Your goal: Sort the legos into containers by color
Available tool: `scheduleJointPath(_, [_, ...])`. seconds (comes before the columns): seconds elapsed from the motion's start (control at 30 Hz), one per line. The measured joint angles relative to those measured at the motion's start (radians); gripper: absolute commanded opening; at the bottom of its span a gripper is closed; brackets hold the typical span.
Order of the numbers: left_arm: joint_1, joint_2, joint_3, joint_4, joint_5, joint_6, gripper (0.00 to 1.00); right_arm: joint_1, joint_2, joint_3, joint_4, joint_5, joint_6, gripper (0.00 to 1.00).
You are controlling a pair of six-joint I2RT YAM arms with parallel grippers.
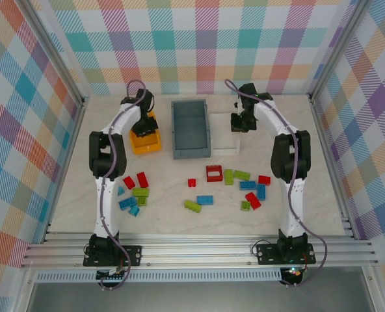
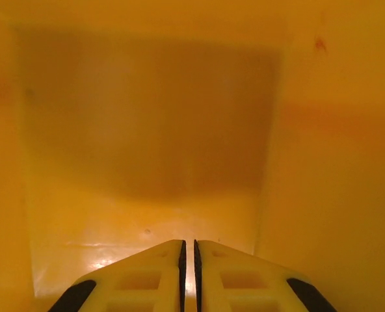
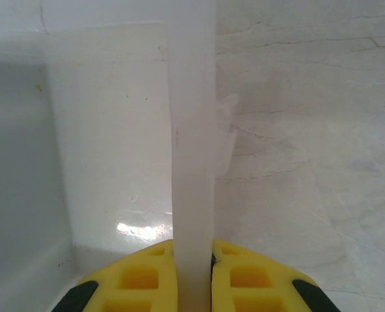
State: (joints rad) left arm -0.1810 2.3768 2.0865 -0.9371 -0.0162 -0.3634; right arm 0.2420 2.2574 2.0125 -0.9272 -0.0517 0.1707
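Looks like the right jaws are pinching the white bin's (image 3: 192, 130) side wall, probably to drag or steady it. The left jaws sit closed on nothing, down inside the orange-yellow bin (image 2: 147, 130). The legos (image 1: 214, 173) lie scattered on the tabletop (image 1: 309, 214).

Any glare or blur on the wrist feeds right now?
Left wrist: soft, orange cast inside the orange bin, broad shadow ahead. Right wrist: white bin wall blurs near the fingers, small glare on its floor. Top external: sharp, evenly lit.
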Motion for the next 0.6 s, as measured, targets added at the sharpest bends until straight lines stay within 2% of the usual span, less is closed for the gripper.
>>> scheduleJointPath(0.17, [-0.077, -0.024, -0.098, 0.057, 0.067, 0.052, 0.13, 0.002, 0.0, 0.0, -0.005, -0.002, -0.008, 0.02])
scheduleJointPath(0.33, [-0.154, -0.117, -0.257, 0.106, 0.068, 0.071, 0.13, -0.011, 0.0, 0.0, -0.028, 0.032, -0.019, 0.02])
scheduleJointPath(0.53, [-0.178, -0.198, -0.39, 0.135, 0.054, 0.073, 0.13, -0.032, -0.009, -0.015, -0.032, 0.032, -0.019, 0.02])
scheduleJointPath(0.6, [-0.179, -0.214, -0.401, 0.134, 0.046, 0.073, 0.16, -0.032, -0.011, -0.019, -0.032, 0.032, -0.019, 0.03])
